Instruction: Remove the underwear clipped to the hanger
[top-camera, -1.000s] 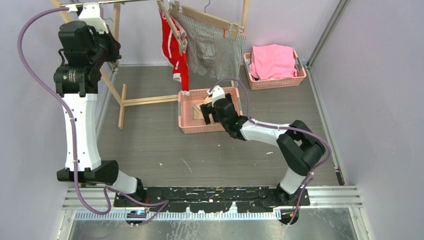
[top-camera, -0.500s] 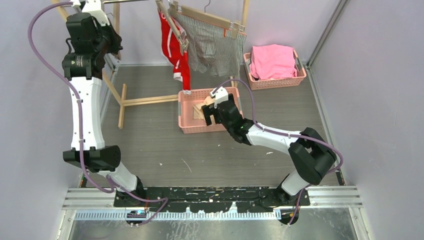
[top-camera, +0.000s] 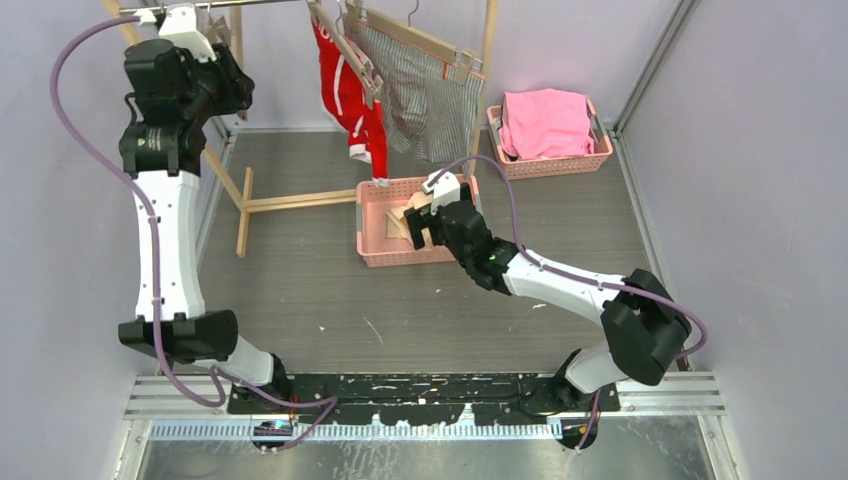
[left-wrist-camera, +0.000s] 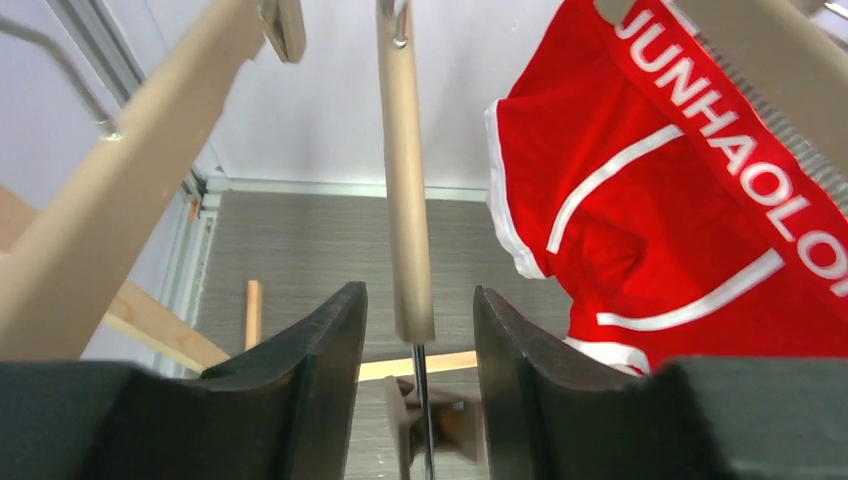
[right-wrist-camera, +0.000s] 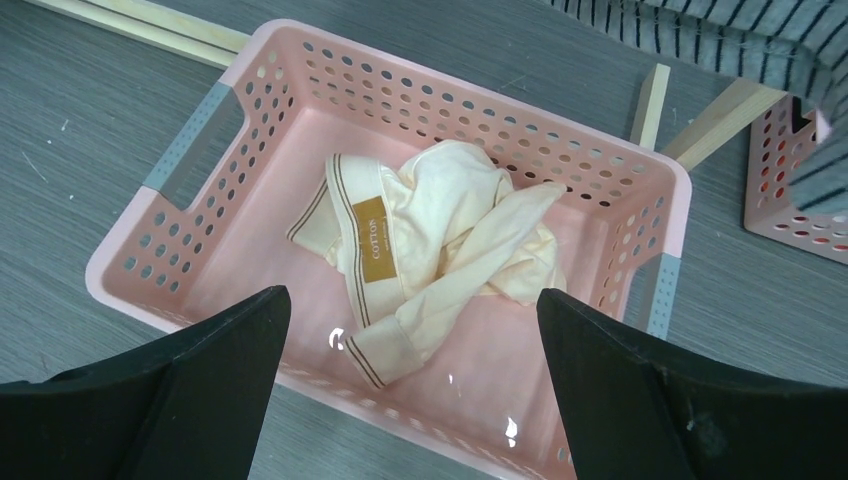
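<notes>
The right gripper (right-wrist-camera: 412, 300) is hovering agape over the pink basket (right-wrist-camera: 640, 170), while high left of it the left gripper (left-wrist-camera: 418, 295) is gaping astride a wooden hanger (left-wrist-camera: 405, 200).

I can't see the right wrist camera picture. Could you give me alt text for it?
Crumpled pale peach briefs lie inside a pink basket with perforated walls, seen from above on a grey floor. The right gripper hangs over it, its two black fingers spread wide at the bottom corners. Into the top right corner hang grey-and-white striped briefs.
</notes>
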